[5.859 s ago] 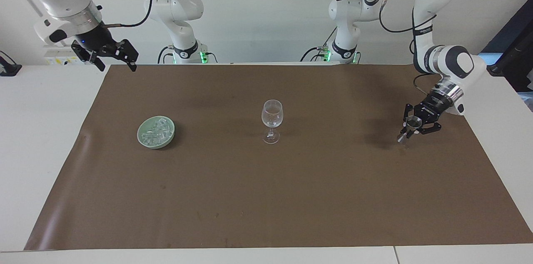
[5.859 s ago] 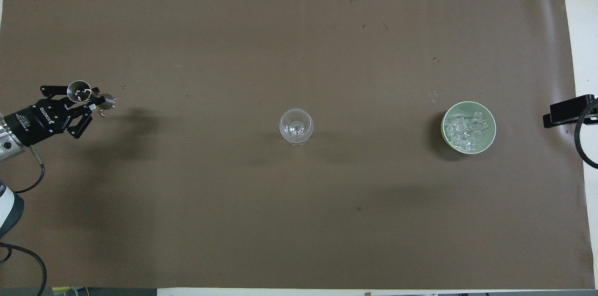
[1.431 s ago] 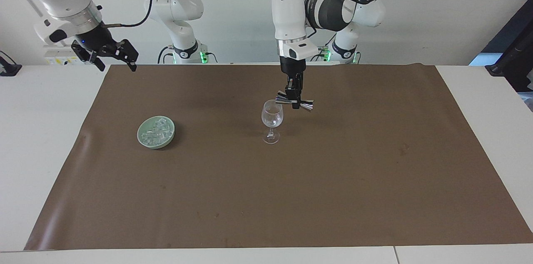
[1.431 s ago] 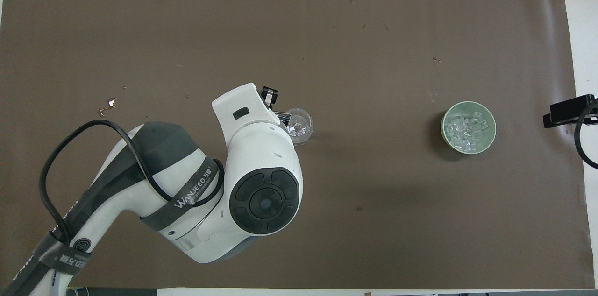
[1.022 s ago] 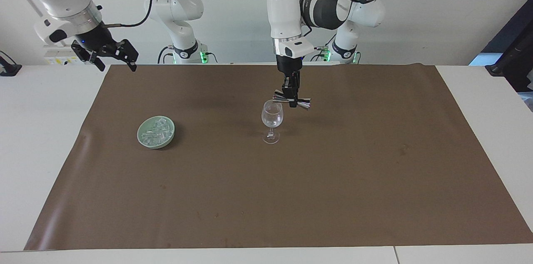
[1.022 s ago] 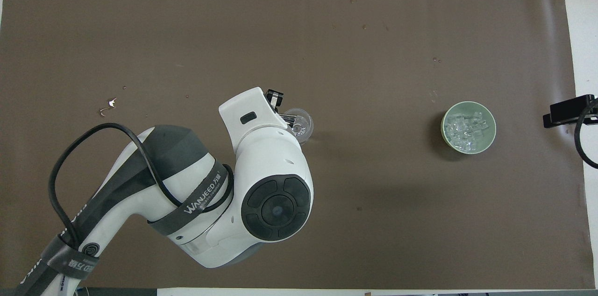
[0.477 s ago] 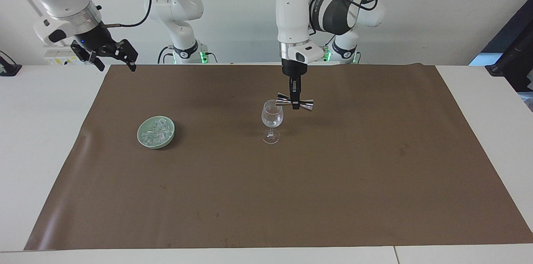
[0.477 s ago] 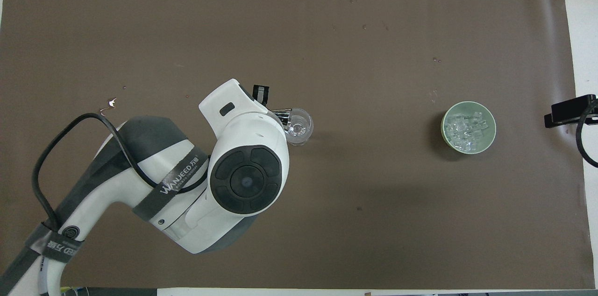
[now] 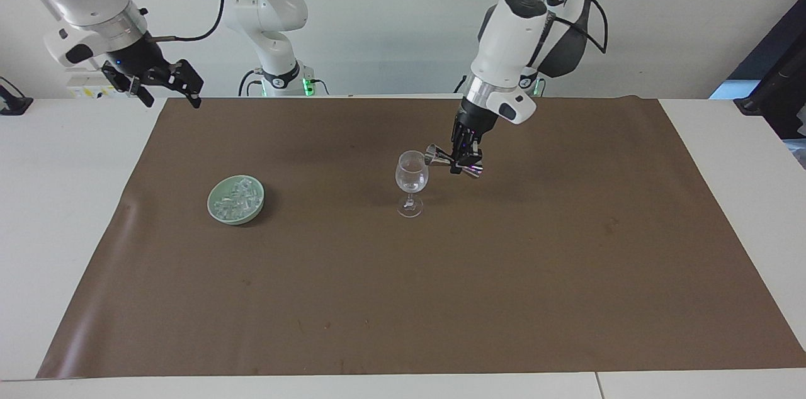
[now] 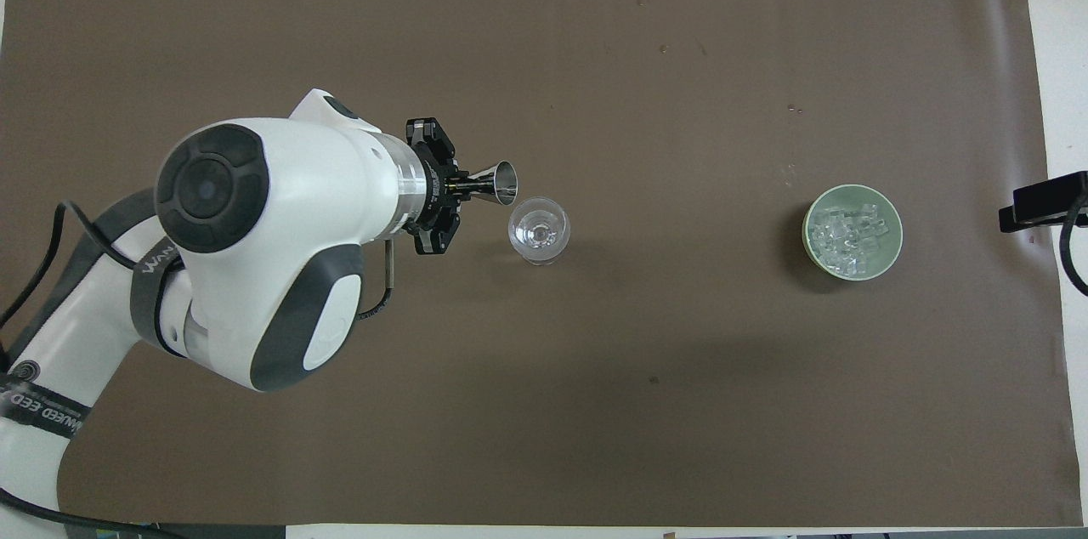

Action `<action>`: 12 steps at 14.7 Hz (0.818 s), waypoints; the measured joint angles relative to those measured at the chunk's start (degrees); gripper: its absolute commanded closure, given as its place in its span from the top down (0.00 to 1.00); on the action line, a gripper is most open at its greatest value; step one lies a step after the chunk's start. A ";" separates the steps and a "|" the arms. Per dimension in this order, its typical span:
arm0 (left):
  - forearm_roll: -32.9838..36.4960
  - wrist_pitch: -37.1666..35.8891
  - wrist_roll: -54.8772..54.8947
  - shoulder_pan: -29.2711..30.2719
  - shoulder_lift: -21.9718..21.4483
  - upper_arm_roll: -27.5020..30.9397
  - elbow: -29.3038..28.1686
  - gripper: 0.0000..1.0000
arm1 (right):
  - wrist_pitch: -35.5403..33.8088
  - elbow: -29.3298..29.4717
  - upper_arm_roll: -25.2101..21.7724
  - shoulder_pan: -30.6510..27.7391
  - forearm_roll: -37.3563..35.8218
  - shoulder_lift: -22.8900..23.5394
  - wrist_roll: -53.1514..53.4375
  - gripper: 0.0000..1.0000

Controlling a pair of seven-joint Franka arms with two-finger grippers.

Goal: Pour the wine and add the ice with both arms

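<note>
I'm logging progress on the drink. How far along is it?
Done: the left tool has the jigger. In hand: it holds the jigger tipped sideways beside the wine glass rim; no liquid shows in the glass. Left: the ice sits untouched in the green bowl, and the right tool waits over the table edge at its own end.

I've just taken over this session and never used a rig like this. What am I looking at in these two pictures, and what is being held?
Two white robot arms work at a table covered in brown paper. One picture looks across the table at the robots; the other looks down from above the table. The left end effector grips a small steel jigger, tipped on its side beside the rim of the wine glass. The right end effector waits in the air at its own end of the table. A green bowl holds the ice.
</note>
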 measured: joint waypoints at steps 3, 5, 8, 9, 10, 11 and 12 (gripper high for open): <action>-15.88 0.03 13.12 7.18 -0.01 0.20 -0.45 0.00 | -0.01 0.00 0.23 0.01 0.02 0.00 0.00 1.00; -22.76 0.08 19.58 12.18 -0.05 0.34 -1.47 0.00 | -0.02 -0.02 0.12 -0.05 0.02 0.00 0.00 1.00; -31.77 0.04 27.67 20.05 -0.10 0.44 -3.13 0.00 | 2.68 -1.36 0.30 0.18 0.17 -0.15 -0.08 1.00; -34.04 0.01 29.94 22.29 -0.10 0.45 -3.97 0.00 | 5.11 -3.04 0.46 0.66 0.36 -0.44 -0.14 1.00; -36.89 0.00 32.77 24.55 -0.08 0.44 -5.09 0.00 | 8.16 -5.65 0.57 1.29 0.62 -0.89 -0.15 1.00; -39.48 -0.08 36.01 26.82 -0.01 0.43 -6.42 0.00 | 11.67 -8.92 0.68 1.81 0.81 -1.42 -0.15 1.00; -41.30 -0.23 38.98 29.10 0.17 0.41 -7.85 0.00 | 14.97 -12.12 0.71 2.17 0.82 -1.95 -0.15 1.00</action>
